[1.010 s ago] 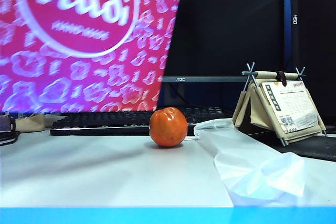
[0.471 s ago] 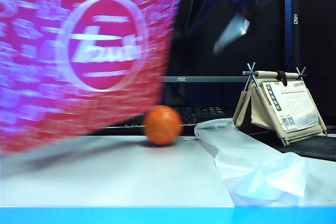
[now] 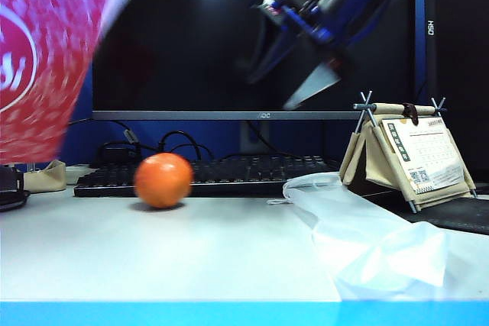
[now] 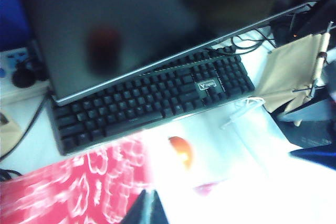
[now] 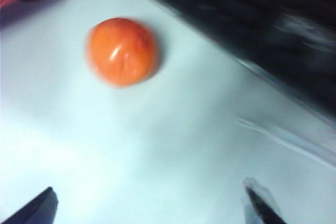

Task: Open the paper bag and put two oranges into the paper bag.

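We judge the step in hand as fetching an orange (image 3: 163, 180) for the paper bag (image 3: 42, 66). The left gripper (image 4: 148, 208) is closed on the bag's edge, the red bag hanging just beside its fingers. The right gripper (image 5: 152, 203) stands wide apart, holding nothing, with the orange ahead of its fingertips (image 5: 262, 205) and well apart from them. Next, we expect it must descend and straddle the fruit. Readable writing: "AOC" on the monitor (image 3: 252, 36); the calendar (image 3: 424, 154) print is illegible.
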